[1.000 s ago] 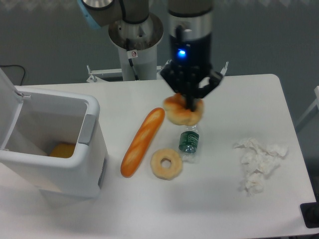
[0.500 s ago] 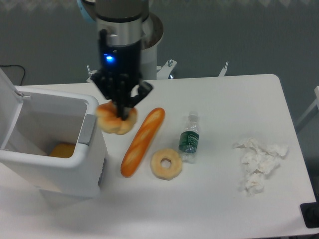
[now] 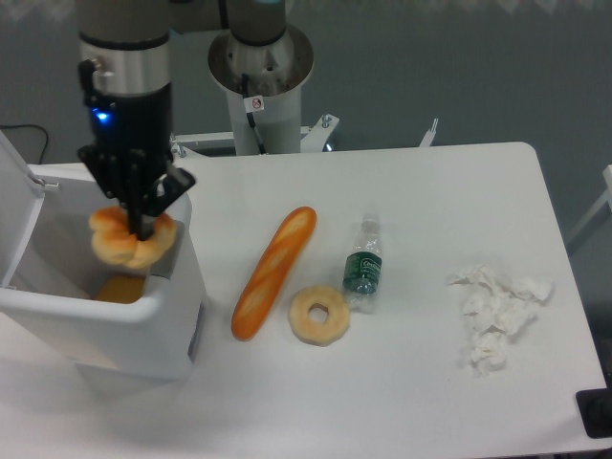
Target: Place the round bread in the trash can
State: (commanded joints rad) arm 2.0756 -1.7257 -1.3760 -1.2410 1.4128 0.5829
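Between the jaws: the gripper (image 3: 142, 228) is clamped on the round bread (image 3: 131, 239), one dark finger running down across the bun's middle; the bun hangs level below the wrist, clear of any surface.

Bread against bin: the bun hangs over the right-hand part of the opening of the trash can (image 3: 105, 330), just inside the grey rim panel (image 3: 168, 247); whether it brushes that panel I cannot tell.

Direction that matters: the open cavity lies directly below the bun and a little to its left, so, as I judge it, letting go needs no more than a slight shift away from the right rim.

Inside the bin: an orange item (image 3: 119, 288) lies on the bottom, under the bun.

Lid: the white lid (image 3: 19, 215) stands tilted open at the far left, out of the drop path.

On the desk (image 3: 430, 201): baguette (image 3: 273, 272), cream ring (image 3: 319, 315), small bottle (image 3: 362, 268) and crumpled tissue (image 3: 497, 311), all well apart from the bin.
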